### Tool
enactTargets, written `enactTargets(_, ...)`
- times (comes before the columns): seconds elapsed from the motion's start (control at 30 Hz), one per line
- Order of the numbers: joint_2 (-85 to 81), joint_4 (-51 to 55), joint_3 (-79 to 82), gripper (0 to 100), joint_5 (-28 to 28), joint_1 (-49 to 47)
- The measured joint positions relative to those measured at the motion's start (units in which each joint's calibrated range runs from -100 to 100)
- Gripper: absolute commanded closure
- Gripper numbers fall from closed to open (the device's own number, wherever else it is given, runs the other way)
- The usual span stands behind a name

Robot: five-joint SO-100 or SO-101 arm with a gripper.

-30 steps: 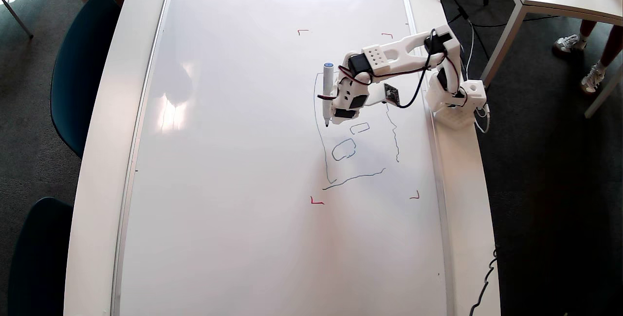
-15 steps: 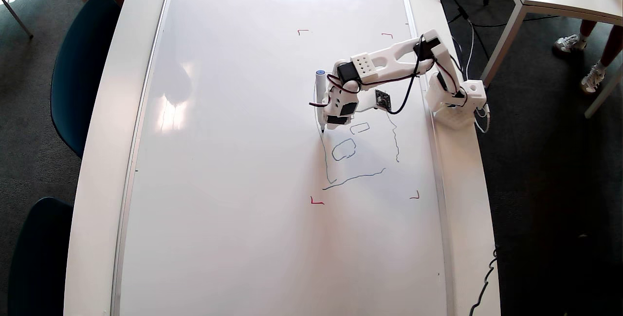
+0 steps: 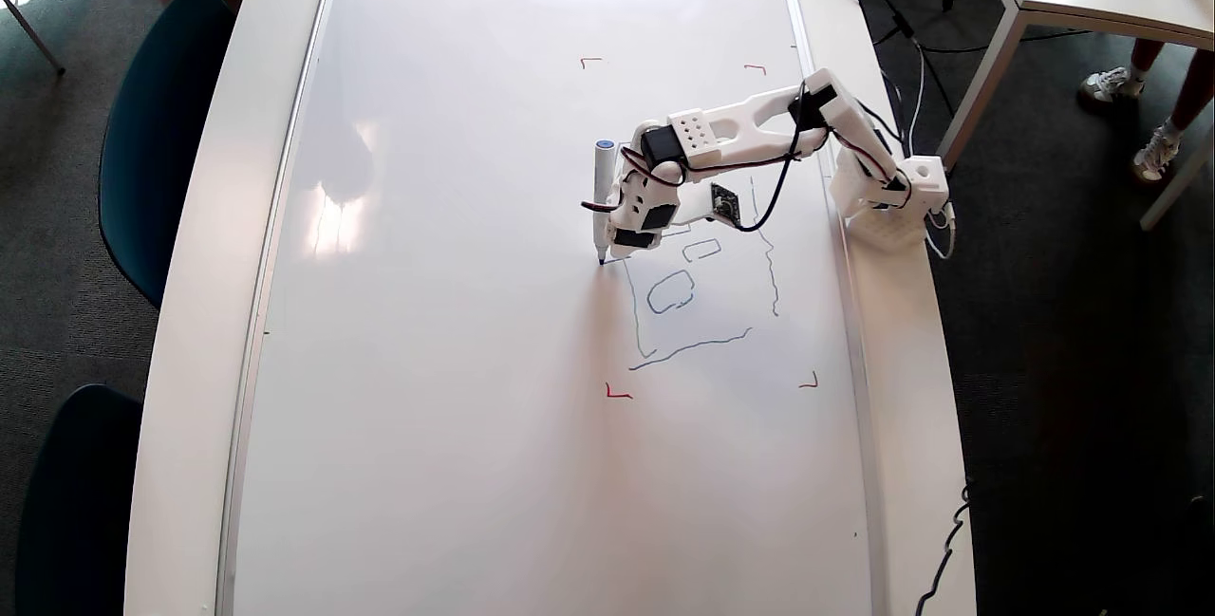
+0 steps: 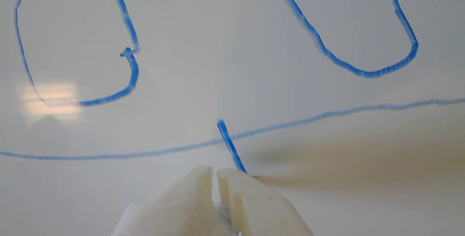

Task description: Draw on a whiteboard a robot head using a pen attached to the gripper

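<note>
In the overhead view, the pen (image 3: pixel 601 198) tip touches the whiteboard (image 3: pixel 456 312), just left of the robot head (image 3: pixel 702 293).

Overhead view: bright daylight, sharp overall. Strong glare washes the top of the whiteboard (image 3: pixel 532 312), w/ a smaller bright patch at its left side. Soft grey shadow lies under the arm. Slight wide-angle bending at the frame edges; the worktop (image 3: pixel 190 360) rim curves. Wrist view: evenly lit, blue lines crisp, a warm pale reflection at left, a brownish shadow at right; gripper (image 4: pixel 215 172) tips close up, slightly soft.
</note>
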Motion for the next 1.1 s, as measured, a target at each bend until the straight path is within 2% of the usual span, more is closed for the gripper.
enactTargets(0.2,4.21,0.17,-6.53,99,-0.05,0.59)
enactTargets(0.67,5.31,0.0,-8.17,99,-0.11,-1.03)
enactTargets(0.87,5.48,-5.31,-7.44,99,-1.0,-1.55)
enactTargets(1.1,5.48,-6.08,-7.35,99,-0.84,-0.81)
